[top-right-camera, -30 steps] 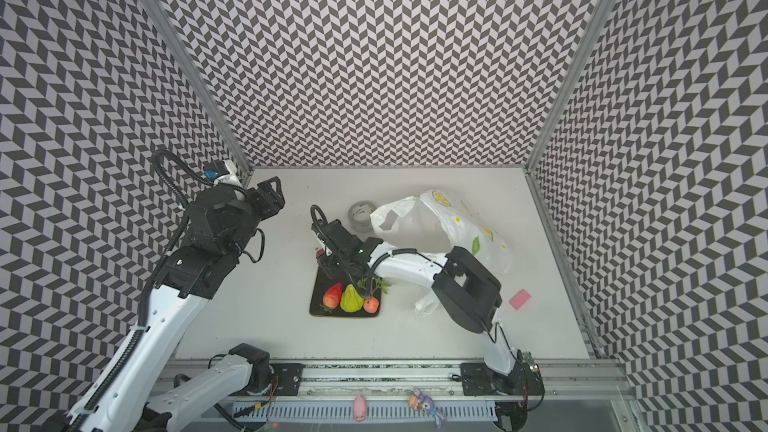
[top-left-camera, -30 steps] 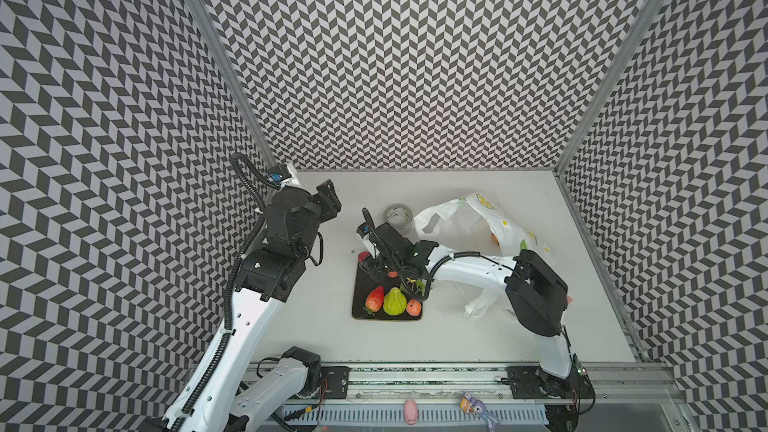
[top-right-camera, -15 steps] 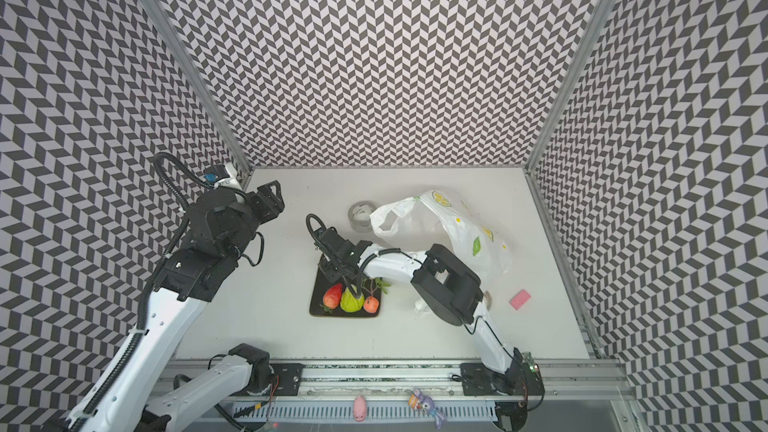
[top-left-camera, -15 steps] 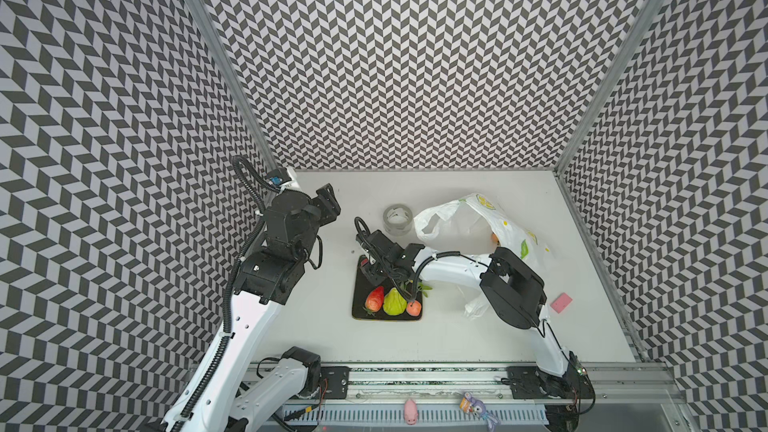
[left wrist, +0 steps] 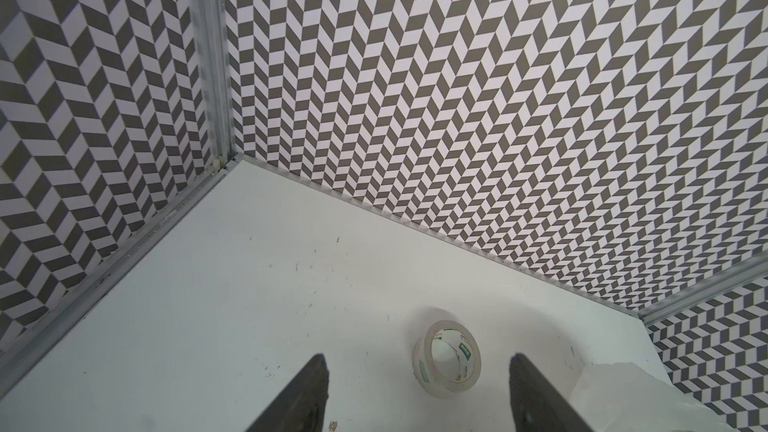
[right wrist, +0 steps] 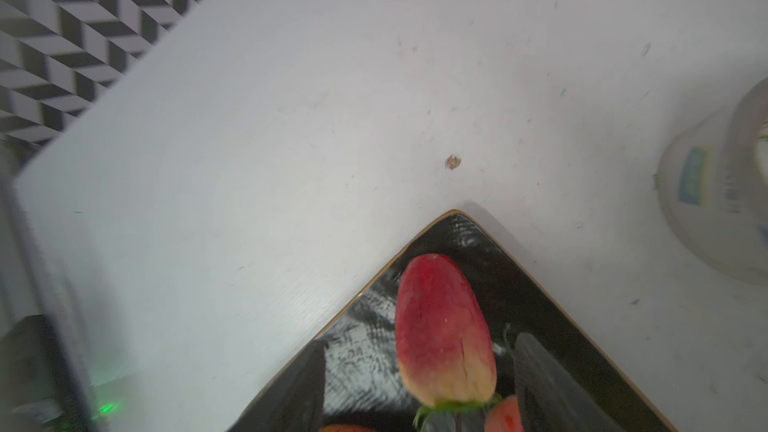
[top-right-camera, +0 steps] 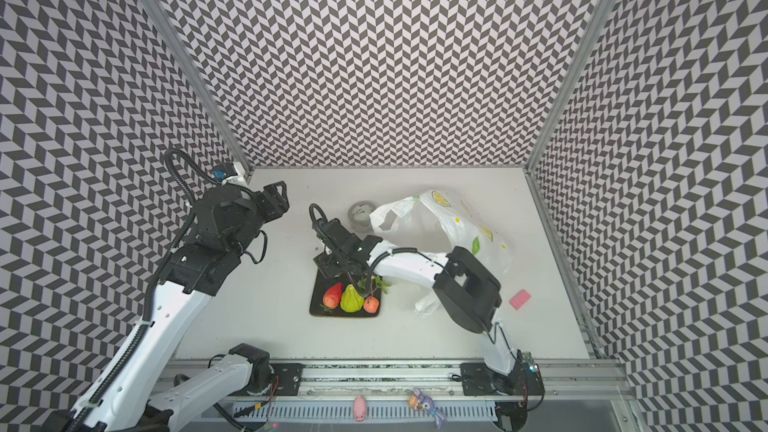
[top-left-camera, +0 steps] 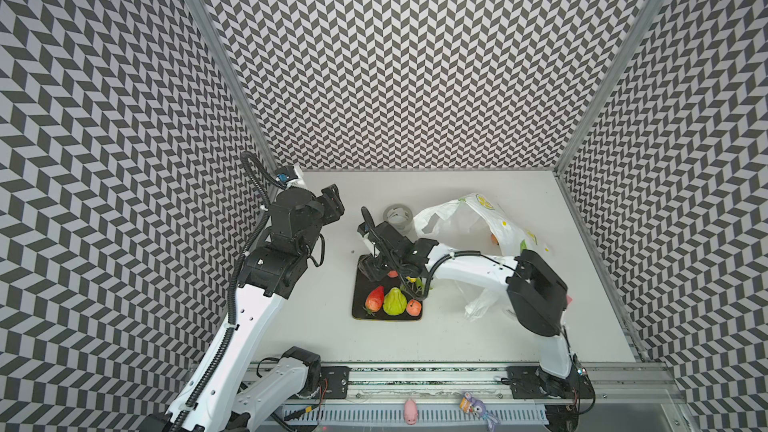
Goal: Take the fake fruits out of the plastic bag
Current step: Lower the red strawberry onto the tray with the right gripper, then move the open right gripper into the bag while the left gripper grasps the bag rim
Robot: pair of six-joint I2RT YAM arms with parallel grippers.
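White table (top-left-camera: 316, 326), black tray (top-left-camera: 359, 284), tape roll (top-left-camera: 397, 216), plastic bag (top-left-camera: 465, 222)

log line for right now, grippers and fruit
left gripper: open, empty | right gripper: open over tray corner | strawberry: on tray between jaws | plastic bag: not gripped

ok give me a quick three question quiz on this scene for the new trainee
1. True or false: the green pear lies inside the plastic bag.
2. What lies between the right gripper's open fingers? A) a banana B) a red strawberry C) a spoon
3. How many fruits lie in a row along the black tray's near edge in both top views?

Key
1. False: it lies on the tray.
2. B
3. Three: a second strawberry, the pear and a small orange round fruit.
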